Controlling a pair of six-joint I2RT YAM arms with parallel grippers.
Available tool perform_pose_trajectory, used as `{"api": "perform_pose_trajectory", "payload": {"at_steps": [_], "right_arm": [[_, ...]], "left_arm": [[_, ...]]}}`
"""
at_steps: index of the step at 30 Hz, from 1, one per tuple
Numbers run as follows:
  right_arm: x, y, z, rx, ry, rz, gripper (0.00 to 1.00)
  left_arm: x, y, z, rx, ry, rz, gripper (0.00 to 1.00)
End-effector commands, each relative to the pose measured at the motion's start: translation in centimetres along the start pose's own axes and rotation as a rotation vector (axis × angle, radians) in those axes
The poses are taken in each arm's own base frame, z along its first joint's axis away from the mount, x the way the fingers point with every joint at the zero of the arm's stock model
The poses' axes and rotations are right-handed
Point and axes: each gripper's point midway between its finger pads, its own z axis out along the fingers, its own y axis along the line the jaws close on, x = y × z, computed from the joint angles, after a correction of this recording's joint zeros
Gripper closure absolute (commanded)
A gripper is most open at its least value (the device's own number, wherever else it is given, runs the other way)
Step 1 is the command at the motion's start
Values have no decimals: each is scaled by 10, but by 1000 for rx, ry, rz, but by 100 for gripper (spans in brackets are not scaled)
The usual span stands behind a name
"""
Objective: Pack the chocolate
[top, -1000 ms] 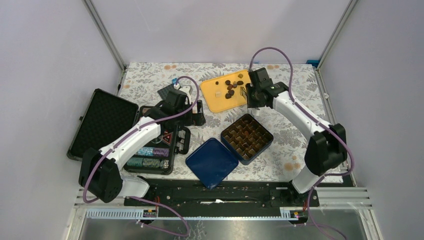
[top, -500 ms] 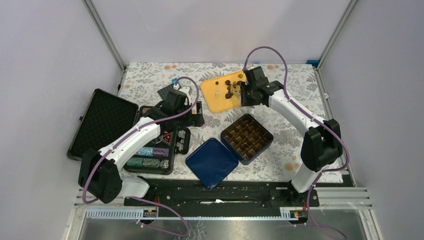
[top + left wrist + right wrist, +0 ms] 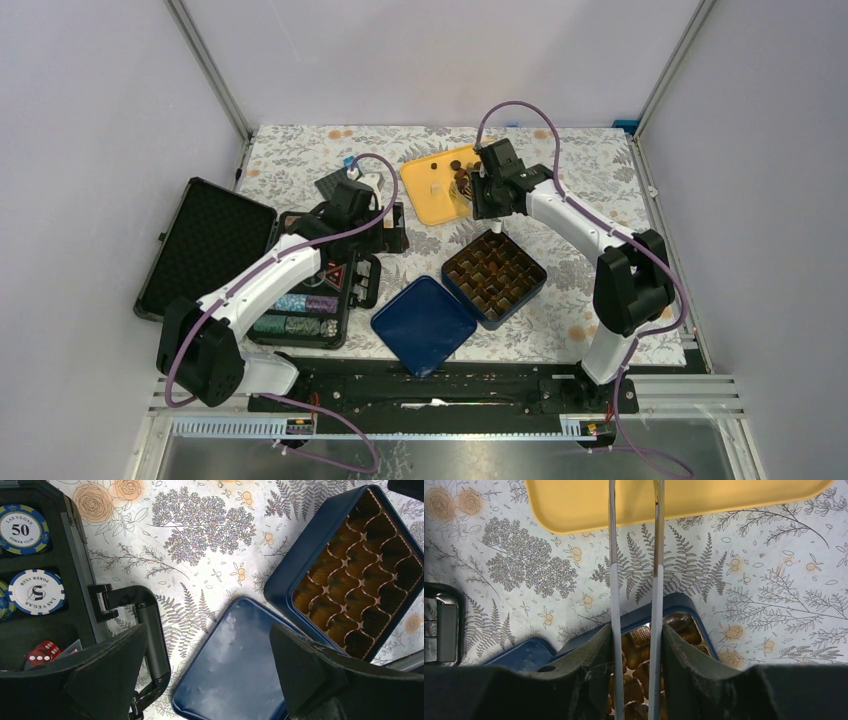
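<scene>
Pinches thin tongs point(image 3: 613, 580) firmly in right gripper point(image 3: 634, 640) over the chocolate point(image 3: 461, 182) on the yellow tray point(image 3: 428, 207), tips unseen so cannot tell any catch, hangs left gripper point(image 3: 209, 635) wide open and empty; risks squirting a rounded piece off the tray through off-centre squeeze

We see the table point(image 3: 200, 540) under a smooth, matt flower-printed sheet; cloth or paper, we cannot tell. The blue lid point(image 3: 235, 665) looks like glossy metal, mirroring light. The box point(image 3: 287, 562) holds a shiny brown moulded insert point(image 3: 360, 580). The yellow tray point(image 3: 674, 500) looks like smooth, matt plastic. The tongs point(image 3: 614, 580) are thin bright metal. The left gripper point(image 3: 208, 630) has matt, faintly grained black fingers point(image 3: 110, 675).
</scene>
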Motion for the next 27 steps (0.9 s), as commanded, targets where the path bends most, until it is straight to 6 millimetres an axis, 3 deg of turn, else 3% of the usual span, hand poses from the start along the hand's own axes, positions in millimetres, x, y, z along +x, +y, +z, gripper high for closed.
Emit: {"api": "perform_pose_trajectory", "payload": {"at_steps": [1,14,27], "right_arm": [[-21,16,0,-20,-65,-36,56],[-25,7,6,200,-71,-218,49],[-25,16,14,204,-57,-256,52]], "left_arm": [[-18,-8,-11,32,-68,14,1],[-16,-5,-11,20,-69,12,1],[-13,-3,-12,13,-68,6,1]]}}
